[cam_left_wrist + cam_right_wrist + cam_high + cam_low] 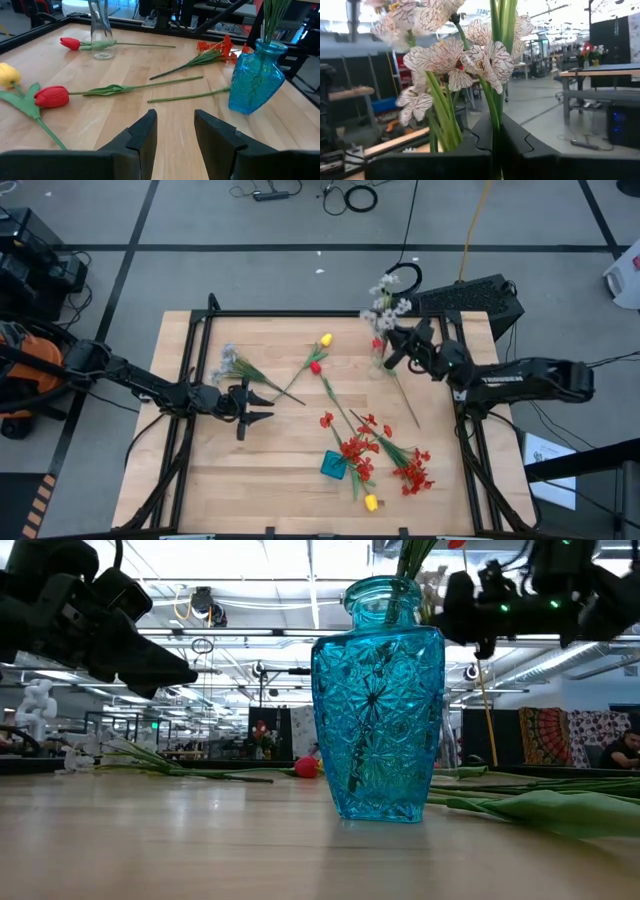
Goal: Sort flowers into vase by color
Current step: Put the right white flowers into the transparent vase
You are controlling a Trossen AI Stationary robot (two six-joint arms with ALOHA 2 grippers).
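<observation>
My right gripper (397,348) (496,145) is by the table's far right, beside a clear glass vase (378,360) (102,30), and is shut on a sprig of whitish blossoms (386,304) (451,55). My left gripper (252,406) (175,135) hovers open over the table's left half, touching nothing. A blue glass vase (334,465) (378,710) (252,80) stands near the front with green stems of red blossoms (355,448) in it. A second whitish sprig (234,364), red and yellow tulips (315,366) (325,340) (371,502) and red sprays (411,472) lie flat on the wood. My right gripper pinches the whitish sprig's green stems (496,107) between its two fingers, below the blossoms. The stems run up past the fingertips, and the blossoms fan out beyond them toward the table's far edge. The sprig is lifted clear of the table.
A red tulip (71,43) lies next to the clear vase, its stem (405,398) running toward the near edge. A black frame rail (300,315) borders the far side of the table. Bare wood (260,470) lies at the near left.
</observation>
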